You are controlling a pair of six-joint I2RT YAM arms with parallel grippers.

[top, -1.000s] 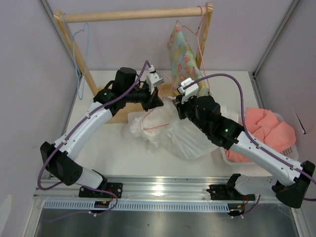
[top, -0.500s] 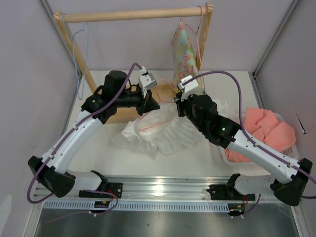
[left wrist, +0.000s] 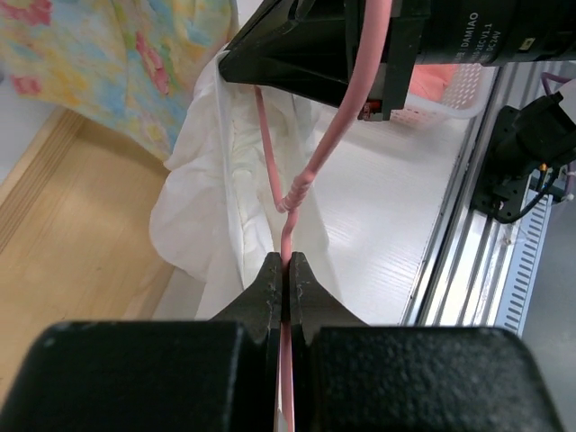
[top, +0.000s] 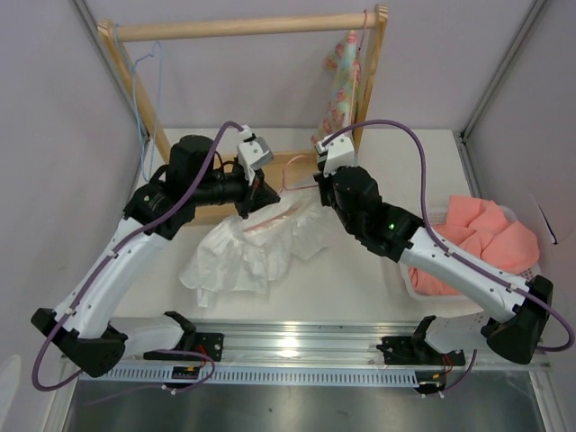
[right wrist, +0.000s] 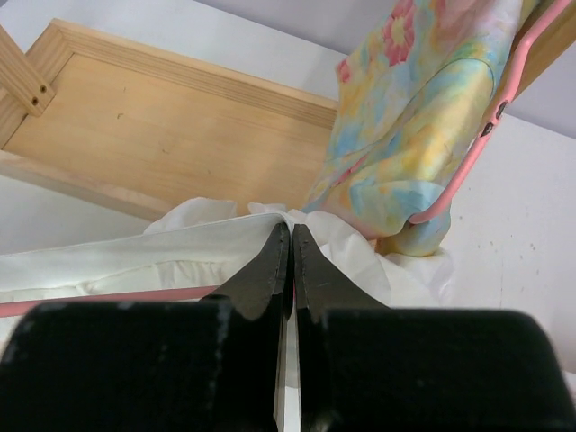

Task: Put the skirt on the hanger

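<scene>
The white skirt (top: 245, 252) lies crumpled on the table, its upper edge lifted between my two grippers. It also shows in the left wrist view (left wrist: 211, 207) and the right wrist view (right wrist: 135, 256). The pink wire hanger (top: 297, 184) spans the gap between the grippers, partly inside the skirt. My left gripper (top: 261, 196) is shut on the hanger's wire (left wrist: 286, 243) just below its twisted neck. My right gripper (top: 317, 184) is shut on a fold of the skirt's top edge (right wrist: 290, 236). The hanger's wire (right wrist: 108, 301) runs in toward its jaws.
A wooden rack (top: 243, 27) stands at the back, with its base board (right wrist: 162, 117) just behind the grippers. A floral garment (top: 337, 85) hangs on another pink hanger at its right end. A light blue hanger (top: 142, 85) hangs at its left end. A white basket (top: 416, 290) with salmon-pink cloth (top: 486, 234) stands at the right.
The left gripper has moved left and up, holding the hanger; the right, holding the skirt, has moved only a little. The skirt has been drawn left and now spreads toward the front left. The floral garment has swung away from the right gripper.
</scene>
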